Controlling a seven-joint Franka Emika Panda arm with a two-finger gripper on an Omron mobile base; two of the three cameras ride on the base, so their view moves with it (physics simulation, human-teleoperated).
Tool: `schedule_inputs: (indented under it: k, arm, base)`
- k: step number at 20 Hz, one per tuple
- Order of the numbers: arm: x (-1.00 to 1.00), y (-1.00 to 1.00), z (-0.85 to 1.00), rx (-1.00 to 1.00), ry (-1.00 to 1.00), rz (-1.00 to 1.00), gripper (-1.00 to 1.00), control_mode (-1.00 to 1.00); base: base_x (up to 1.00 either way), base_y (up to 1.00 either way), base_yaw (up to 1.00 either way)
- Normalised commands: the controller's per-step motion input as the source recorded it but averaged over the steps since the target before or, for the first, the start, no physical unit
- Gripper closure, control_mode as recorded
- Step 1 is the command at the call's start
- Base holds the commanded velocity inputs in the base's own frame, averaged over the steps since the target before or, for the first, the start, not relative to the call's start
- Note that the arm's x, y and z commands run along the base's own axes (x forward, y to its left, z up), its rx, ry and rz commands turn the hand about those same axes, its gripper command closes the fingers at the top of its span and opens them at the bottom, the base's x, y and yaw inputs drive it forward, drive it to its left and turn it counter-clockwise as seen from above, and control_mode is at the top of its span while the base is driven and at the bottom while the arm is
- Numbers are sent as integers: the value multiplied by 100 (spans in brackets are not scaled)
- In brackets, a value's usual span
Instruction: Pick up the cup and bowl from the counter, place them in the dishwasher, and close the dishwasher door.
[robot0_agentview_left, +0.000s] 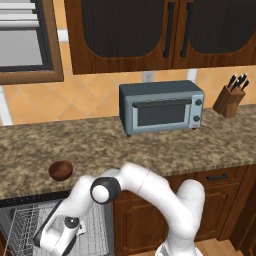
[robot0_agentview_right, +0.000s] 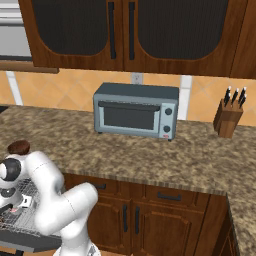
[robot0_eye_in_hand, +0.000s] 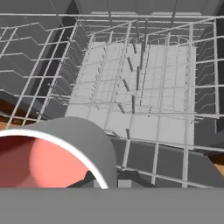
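Observation:
The white cup (robot0_eye_in_hand: 89, 144), pinkish-red inside, lies tilted at the lower left of the hand view. My gripper (robot0_eye_in_hand: 105, 181) is shut on its rim, low over the white wire rack (robot0_eye_in_hand: 140, 87) of the open dishwasher (robot0_agentview_left: 30, 197). In the left base view my hand (robot0_agentview_left: 57, 235) hangs down inside the rack area, below the counter edge. The dark reddish-brown bowl (robot0_agentview_left: 61, 170) rests on the speckled granite counter (robot0_agentview_left: 150, 145) just above the dishwasher, and it shows again as the bowl (robot0_agentview_right: 19, 147) at the left of the right base view. The dishwasher door (robot0_agentview_right: 30, 242) lies folded down.
A grey toaster oven (robot0_agentview_left: 161, 106) stands at the back of the counter, with a knife block (robot0_agentview_left: 230, 100) to its right. Dark wooden cabinets (robot0_agentview_left: 145, 220) flank the dishwasher on the right. Upright tines (robot0_eye_in_hand: 133, 103) stick up from the rack floor.

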Motion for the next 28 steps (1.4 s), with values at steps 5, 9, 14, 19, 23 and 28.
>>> schedule_inputs:
  k: [5,9,14,19,23,28]
  arm:
    - [0,11,-41,0,0,-3,100,-100]
    - [0,37,-46,0,0,-3,-100,-100]
    - [0,3,-3,0,-3,-5,-100,-100]
    - [5,37,-13,1,-8,-12,-100,-100]
    - [32,98,-42,26,-10,-20,-100,-100]
    - [42,100,-21,48,-20,-13,-100,-100]
  base:
    - [0,0,0]
    - [0,0,0]
    - [0,0,0]
    - [0,0,0]
    - [0,0,0]
    - [0,0,0]
